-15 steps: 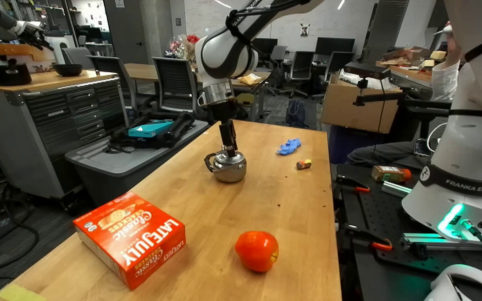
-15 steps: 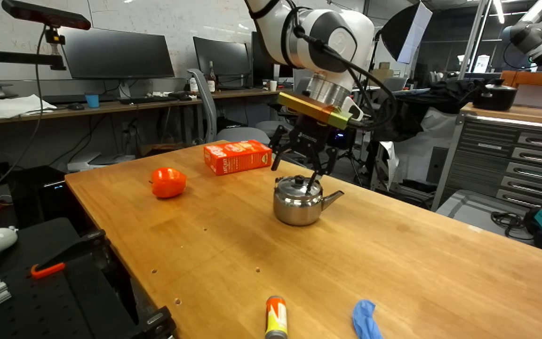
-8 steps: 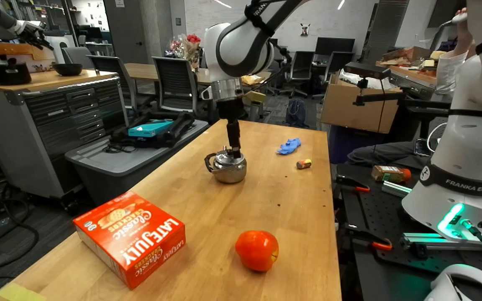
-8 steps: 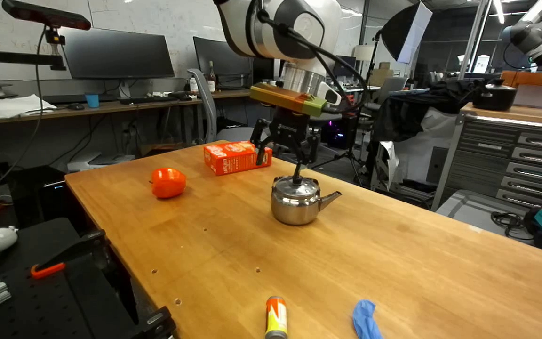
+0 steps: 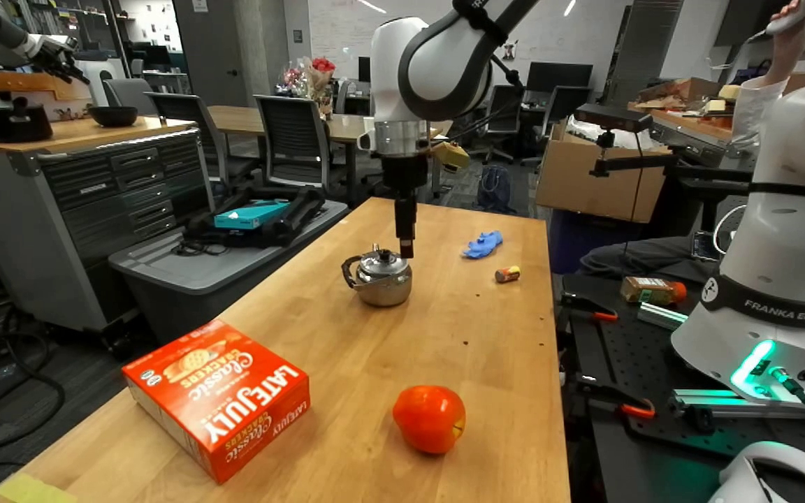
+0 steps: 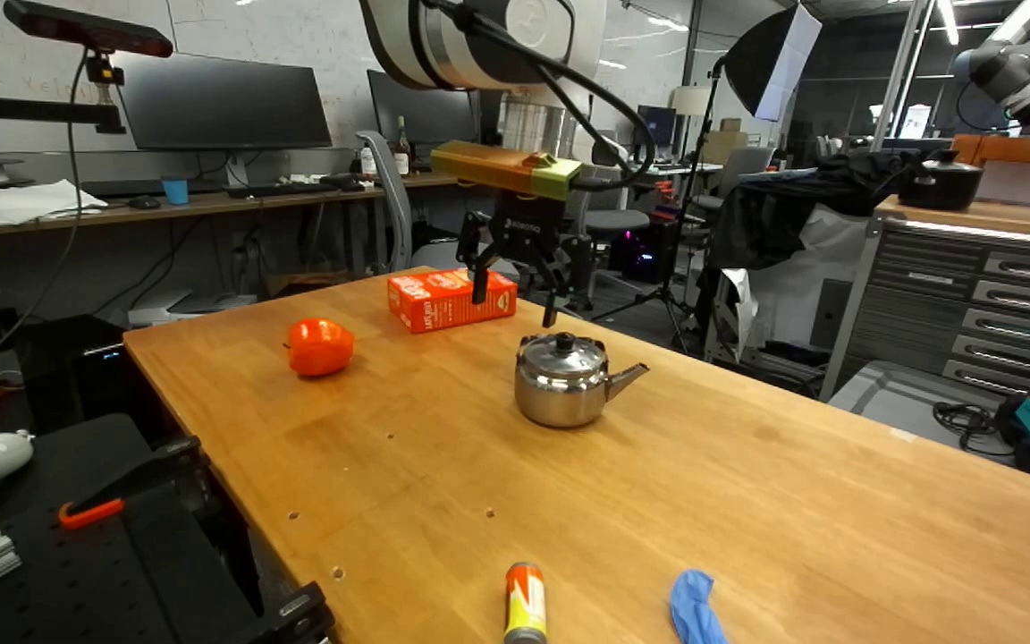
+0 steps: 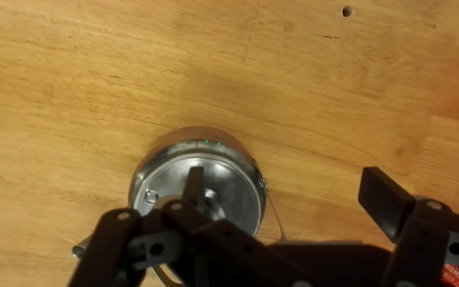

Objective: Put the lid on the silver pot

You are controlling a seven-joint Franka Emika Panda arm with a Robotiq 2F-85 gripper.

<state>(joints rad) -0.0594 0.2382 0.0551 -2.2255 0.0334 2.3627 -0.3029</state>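
The gripper [image 6: 515, 302] is positioned above the table [image 6: 443, 483], jaws spread wide apart. In the wrist view, one of its fingers [image 7: 194, 184] shows in front of the lid [image 6: 558, 360] and the other in front of the table surface; in an exterior view, the lower fingertip stands just apart from the lid's dark knob [image 6: 564, 341]. The lid is seated on the silver pot [image 6: 560, 401], covers the opening and appears level, with the knob uppermost. The pot stands upright, nearer the long edge opposite the arm base [image 5: 759, 244] than the edge beside it; in an exterior view, its spout [image 6: 628, 380] points right. The red-orange box [image 5: 217, 395] lies flat toward one end of that same opposite edge. Its top panel reads "LATE JULY", "Classic" and "CRACKERS"; the side panel also carries "LATE JULY" and "Classic". At the lower right corner of the wrist view, a red printed surface [image 7: 456, 276] shows the word "MOMENT". The red tomato [image 5: 430, 419] rests across from the box, near the robot-side edge. Toward the other end of that edge, a small cylinder [image 5: 507, 274] with an orange-and-yellow label lies on its side, and a blue glove [image 5: 483, 245] lies near the corner; the cylinder's print is too small to read. A black band [image 5: 759, 308] around the arm base is marked "FRANKA EMIKA". Beside the base lies a bottle [image 5: 653, 290] with a label that is illegible.
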